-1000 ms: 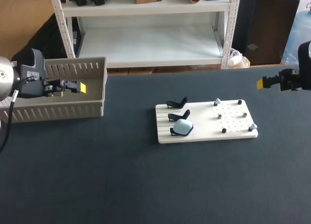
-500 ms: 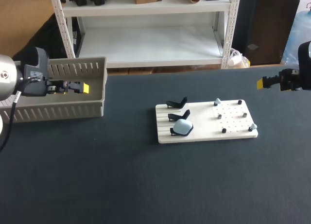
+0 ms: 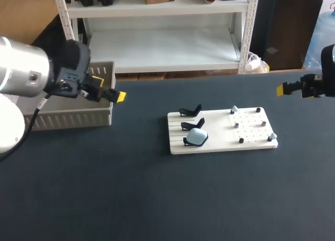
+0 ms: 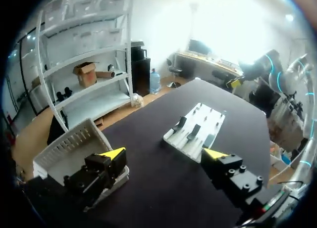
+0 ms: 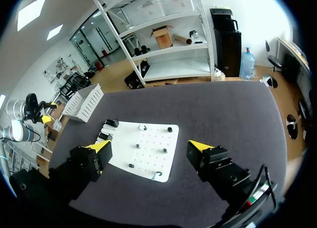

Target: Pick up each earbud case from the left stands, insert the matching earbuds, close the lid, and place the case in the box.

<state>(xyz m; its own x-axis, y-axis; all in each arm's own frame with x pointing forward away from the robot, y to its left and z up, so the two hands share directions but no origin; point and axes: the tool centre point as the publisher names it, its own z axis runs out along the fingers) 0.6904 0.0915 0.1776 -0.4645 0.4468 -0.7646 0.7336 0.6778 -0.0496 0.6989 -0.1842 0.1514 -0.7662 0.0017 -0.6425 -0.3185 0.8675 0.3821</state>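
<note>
1. The left gripper (image 3: pixel 110 90) hangs over the table (image 3: pixel 157 199) just beside the near right corner of the box (image 3: pixel 68 118). In its wrist view the left gripper's (image 4: pixel 164 154) jaws stand wide apart with nothing between them.
2. The right gripper (image 3: pixel 296 88) sits at the table's right edge, well apart from everything. Its wrist view shows the right gripper (image 5: pixel 148 146) gaping wide too, and empty.
3. On the dark table lies a white board (image 3: pixel 220 147).
4. One pale blue earbud case (image 3: pixel 196 137) rests on the board's nearest black stand. The two stands (image 3: pixel 191 118) behind it are bare.
5. Small earbuds (image 3: pixel 236 124) sit on the board's perforated right half.
6. The grey slatted box stands at the table's far left.
</note>
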